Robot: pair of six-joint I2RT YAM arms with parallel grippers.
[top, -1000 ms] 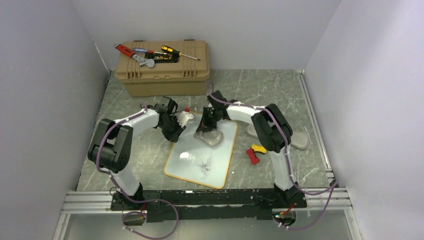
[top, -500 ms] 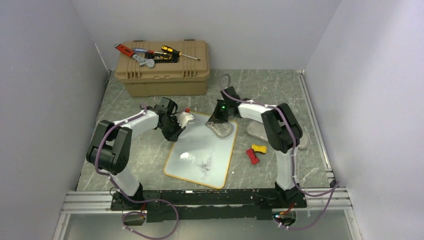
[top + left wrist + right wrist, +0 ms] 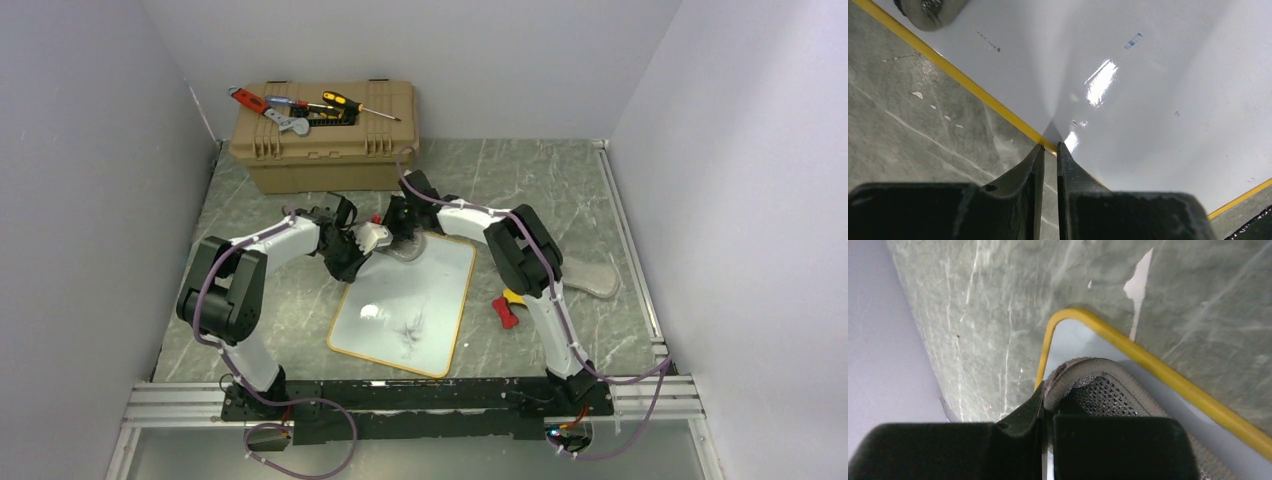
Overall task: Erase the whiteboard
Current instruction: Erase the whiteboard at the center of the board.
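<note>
Two grippers are seen at the far left corner of the whiteboard (image 3: 430,290), which is laid flat on the grey table (image 3: 560,190), about midway between the arm bases and a tan toolbox (image 3: 325,140) at the back.

The right gripper (image 3: 398,222) is clamped tight on a grey mesh cloth (image 3: 1098,390), and the cloth is pressed onto the board just inside the rounded corner of the yellow frame (image 3: 973,87). The left gripper (image 3: 1050,147) is set at the board's left edge, close beside the cloth. Its jaws are drawn almost together with only a thin slit between them, and the tips are placed right at the frame. Whether the frame is actually nipped between them cannot be told.

The wiping step is judged to be in hand, with the left arm probably posted to steady the board. The work is judged unfinished: a dark smudge (image 3: 410,328) is visible on the near half of the board, and a few small blue flecks (image 3: 1133,40) are picked out by the left wrist camera.

For the next move, the cloth would need to be drawn away from the corner and down across the glossy surface toward that smudge, with pressure kept even so the board is not pushed along the table. Care would be called for near the left arm, since the two grippers are very close together.
</note>
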